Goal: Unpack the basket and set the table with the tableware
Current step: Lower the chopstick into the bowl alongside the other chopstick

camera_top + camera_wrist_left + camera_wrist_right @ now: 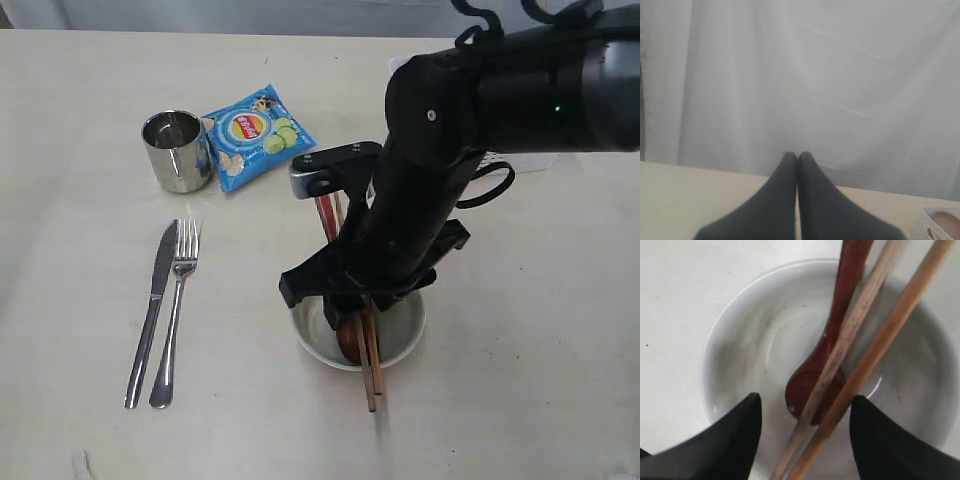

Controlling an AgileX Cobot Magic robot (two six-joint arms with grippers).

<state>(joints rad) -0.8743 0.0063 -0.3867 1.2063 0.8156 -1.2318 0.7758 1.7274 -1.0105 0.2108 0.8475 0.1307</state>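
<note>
Nearest the front, the R gripper [806,401] hung low over the bowl [752,340]. Its jaws were half open and pinched nothing. They straddled the spoon [801,390] head and the chopsticks [881,335] w/o clearly touching either.

The bowl, white, sat upright on the table [80,100], right of centre in the ext. view. The dark red-brown spoon lay w/ its head in the bowl's bottom and its handle leaning out over the rim. The 2 wooden chopsticks lay across it, tips poking past the near rim.

Step in hand, prob.: lifting spoon and sticks out of the bowl to lay them beside it. That move would call for closing on thin sticks that cross the spoon. Taken as a pair they should hold; otherwise they'd likely scissor apart. The bowl could also slide if a handle levered on the rim.

To the left, the knife [153,300] and fork [176,310] lay side by side, parallel, looking placed. Further back stood the steel cup [177,150], upright, w/ the blue chip bag [255,135] just beside it.

Farthest, the white basket [926,227] showed partly behind the arm in the ext. view and as a perforated corner in the left wrist view. Something pale brown lay inside, too blurred to name. The L gripper [797,159] was pressed together, empty, well apart from the work.
</note>
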